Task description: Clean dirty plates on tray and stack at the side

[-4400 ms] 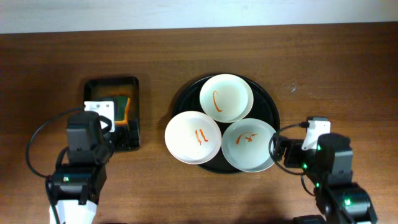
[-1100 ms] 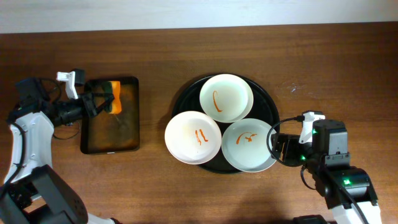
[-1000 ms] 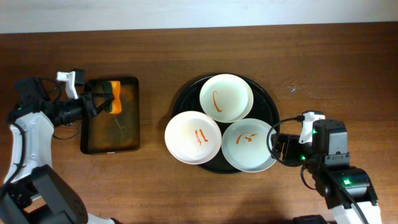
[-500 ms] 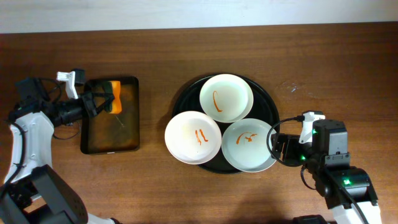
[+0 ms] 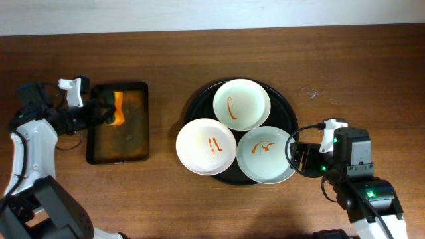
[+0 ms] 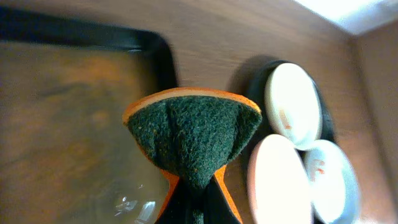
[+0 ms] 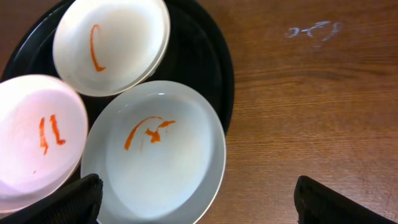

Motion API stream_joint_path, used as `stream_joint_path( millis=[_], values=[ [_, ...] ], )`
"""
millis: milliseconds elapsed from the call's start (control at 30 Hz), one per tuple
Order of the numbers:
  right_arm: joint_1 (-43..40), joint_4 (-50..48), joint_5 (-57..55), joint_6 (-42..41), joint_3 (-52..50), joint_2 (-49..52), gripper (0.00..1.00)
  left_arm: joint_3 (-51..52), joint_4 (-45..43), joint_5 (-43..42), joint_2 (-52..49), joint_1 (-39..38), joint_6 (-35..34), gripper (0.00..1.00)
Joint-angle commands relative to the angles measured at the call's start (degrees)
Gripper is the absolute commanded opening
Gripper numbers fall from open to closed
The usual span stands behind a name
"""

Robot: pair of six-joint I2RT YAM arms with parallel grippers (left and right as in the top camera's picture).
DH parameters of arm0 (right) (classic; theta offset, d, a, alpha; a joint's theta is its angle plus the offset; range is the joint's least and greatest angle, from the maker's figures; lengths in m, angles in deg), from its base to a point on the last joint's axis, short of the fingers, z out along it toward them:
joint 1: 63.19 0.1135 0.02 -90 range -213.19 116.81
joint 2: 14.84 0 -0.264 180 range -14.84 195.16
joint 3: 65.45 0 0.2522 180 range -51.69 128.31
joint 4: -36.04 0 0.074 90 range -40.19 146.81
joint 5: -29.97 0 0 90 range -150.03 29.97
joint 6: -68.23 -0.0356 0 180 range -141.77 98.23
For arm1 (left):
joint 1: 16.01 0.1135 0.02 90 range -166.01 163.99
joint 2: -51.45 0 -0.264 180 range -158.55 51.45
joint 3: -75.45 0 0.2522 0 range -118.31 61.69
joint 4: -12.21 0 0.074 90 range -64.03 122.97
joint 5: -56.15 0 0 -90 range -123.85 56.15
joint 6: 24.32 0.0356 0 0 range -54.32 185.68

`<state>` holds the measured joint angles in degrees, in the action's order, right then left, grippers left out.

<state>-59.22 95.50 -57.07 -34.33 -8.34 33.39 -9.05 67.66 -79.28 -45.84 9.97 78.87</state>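
Three dirty plates sit on a round black tray (image 5: 290,116): a white one at the back (image 5: 242,104), a white one at the left (image 5: 206,146) and a pale blue one at the right (image 5: 266,155), each with orange streaks. My left gripper (image 5: 105,113) is shut on an orange-and-green sponge (image 6: 193,134), held above the rectangular black basin (image 5: 119,151). My right gripper (image 7: 199,208) stands open well above the near right edge of the pale blue plate (image 7: 155,149), gripping nothing.
The basin holds brownish water (image 6: 68,124). Bare wooden table (image 5: 358,79) lies right of the tray, with a faint white smear (image 7: 311,30). The three plates also show at the right of the left wrist view (image 6: 278,183).
My left gripper has shifted the sponge slightly to the left over the basin. The right arm and the plates have not moved.
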Motion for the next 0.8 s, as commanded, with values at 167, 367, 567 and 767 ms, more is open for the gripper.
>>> stream_joint_path(
  millis=[167, 367, 567, 767],
  values=[
    [0.09, 0.63, -3.67, -11.80, 1.03, 3.61, 0.99, -0.68, -0.48, 19.63, 3.67, -12.52, -3.10, 0.00],
    [0.09, 0.79, -1.53, -15.06, 1.03, 11.26, 0.81, -0.68, -0.50, 19.78, 5.40, -22.43, -3.28, 0.00],
    [0.09, 1.11, 0.48, -16.92, 0.96, 18.18, 0.57, -0.68, -0.57, 19.76, 5.40, -32.24, -3.30, 0.00],
    [0.09, 0.96, 1.03, -16.90, 0.94, 25.59, 0.54, -0.68, -3.08, 19.78, 5.40, -42.42, -5.27, 0.00]
  ],
)
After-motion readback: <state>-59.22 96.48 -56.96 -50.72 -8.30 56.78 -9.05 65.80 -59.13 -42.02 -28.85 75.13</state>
